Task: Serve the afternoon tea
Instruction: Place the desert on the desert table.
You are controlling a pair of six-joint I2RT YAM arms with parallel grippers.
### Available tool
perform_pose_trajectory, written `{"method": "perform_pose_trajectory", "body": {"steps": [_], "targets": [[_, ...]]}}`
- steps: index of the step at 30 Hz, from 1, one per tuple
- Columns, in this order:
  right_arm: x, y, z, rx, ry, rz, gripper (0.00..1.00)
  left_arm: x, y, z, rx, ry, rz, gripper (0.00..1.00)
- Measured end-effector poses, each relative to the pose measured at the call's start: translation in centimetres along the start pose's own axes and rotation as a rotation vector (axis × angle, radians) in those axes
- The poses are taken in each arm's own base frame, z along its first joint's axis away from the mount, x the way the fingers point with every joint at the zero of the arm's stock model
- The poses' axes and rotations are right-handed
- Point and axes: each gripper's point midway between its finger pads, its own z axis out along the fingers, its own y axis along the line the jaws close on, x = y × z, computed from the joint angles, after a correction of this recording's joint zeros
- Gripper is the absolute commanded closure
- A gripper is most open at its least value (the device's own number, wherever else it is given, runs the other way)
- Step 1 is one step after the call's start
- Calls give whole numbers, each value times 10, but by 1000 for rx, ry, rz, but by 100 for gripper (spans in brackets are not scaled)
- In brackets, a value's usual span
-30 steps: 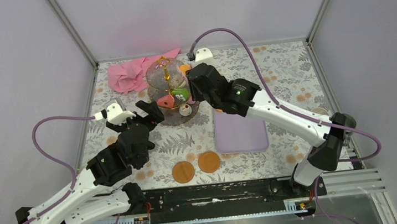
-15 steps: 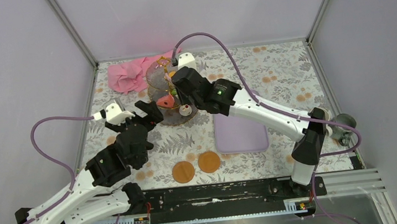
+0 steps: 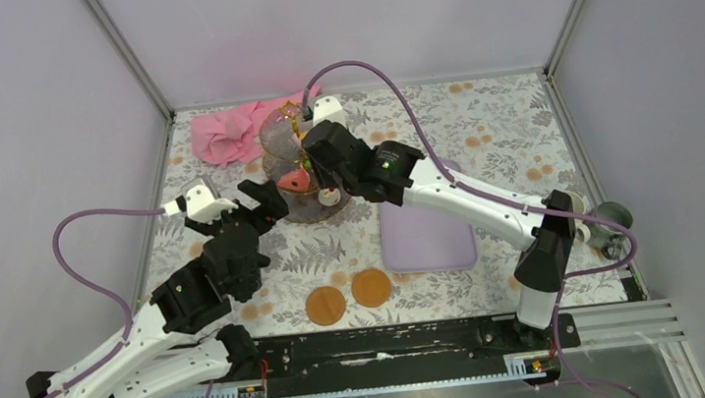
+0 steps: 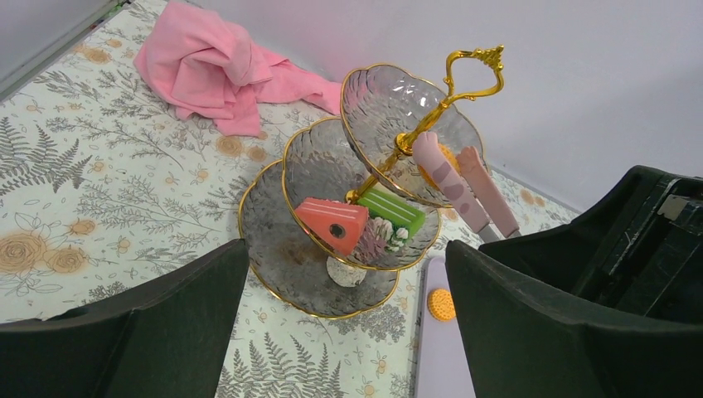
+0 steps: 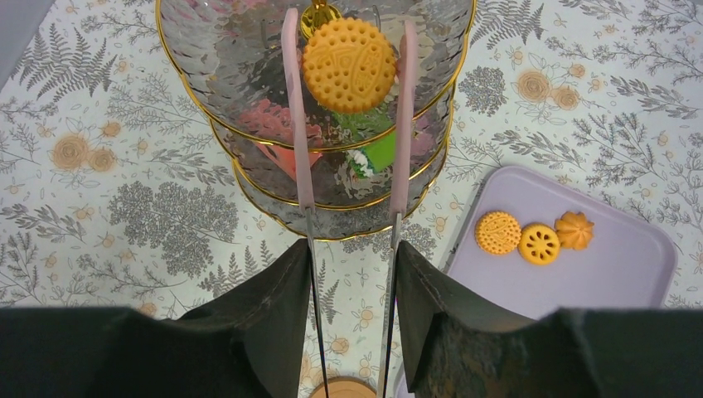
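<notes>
While the right claw (image 5: pixel 349 259) is closed on the handle end of the pink plastic tongs (image 5: pixel 290 124), a round orange biscuit (image 5: pixel 349 65) sits between the tong tips over the top tier (image 4: pixel 373 99) of the 3-tier clear glass stand with gold stem (image 4: pixel 273 224). I cannot tell whether the biscuit is pinched or already resting on the glass. The left claw (image 4: pixel 346 253) hangs wide open and empty just in front of the stand. The middle tier carries a coral wedge cake (image 4: pixel 334 222) and a green cake (image 4: pixel 390 209), and the bottom tier a small cupcake (image 4: pixel 377 236), so serving looks well under way. 3 orange biscuits (image 5: pixel 539 242) lie on the lilac rectangular tray (image 5: pixel 630 274) on the fern-printed desk (image 4: pixel 124 191), probably next to go. No mug shows near the stand.
</notes>
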Motion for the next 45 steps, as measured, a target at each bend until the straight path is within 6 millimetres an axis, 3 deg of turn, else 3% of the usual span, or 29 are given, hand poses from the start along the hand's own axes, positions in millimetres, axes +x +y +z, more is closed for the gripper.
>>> {"method": "perform_pose_trajectory", "body": {"steps": [13,23,30,36,45], "targets": [[2,0,3,2,5,-14,53,1,1,2,-7,-7,-1,4],[-9,4,2,-17,-41,-5,55,1,3,4,-15,-10,10,4],[-13,1,-11,-32,-70,-1,55,2,2,6,-22,-9,21,4],[-18,-6,-34,-44,-104,7,56,5,1,11,-34,-10,28,5],[-13,-39,-67,1,-156,25,56,8,6,47,-114,-2,-9,10]]}}
